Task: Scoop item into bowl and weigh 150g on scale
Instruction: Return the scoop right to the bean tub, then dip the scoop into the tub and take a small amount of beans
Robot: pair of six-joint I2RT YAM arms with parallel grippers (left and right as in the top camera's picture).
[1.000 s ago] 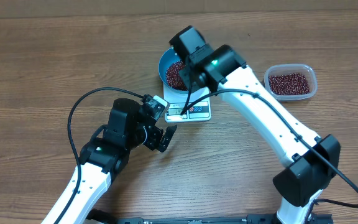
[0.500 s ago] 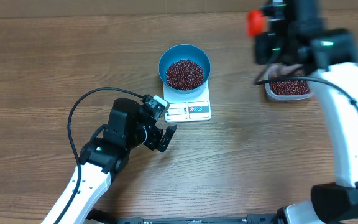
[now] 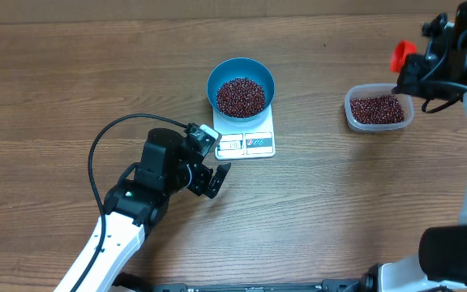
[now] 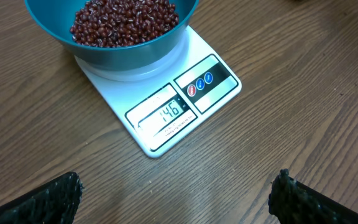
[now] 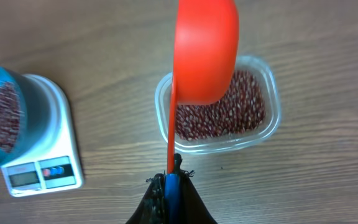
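Observation:
The blue bowl (image 3: 241, 75) stands on the white scale (image 3: 250, 144), heaped with dark red beans (image 3: 241, 96). In the left wrist view the scale's display (image 4: 166, 113) reads 146. My left gripper (image 4: 176, 191) is open over bare table just in front of the scale, nothing between its fingers. My right gripper (image 5: 171, 180) is shut on the blue-ended handle of a red scoop (image 5: 205, 50). The scoop hangs over the far edge of the clear tub (image 5: 272, 102) of beans. Only its smooth red outside shows.
The clear tub (image 3: 378, 108) sits at the right of the table, apart from the scale. The left arm's black cable (image 3: 104, 146) loops over the table on the left. Wood table surface surrounds everything.
My right arm has swung with the scoop from over the bowl to the right, ending above the tub. The left arm has not moved.

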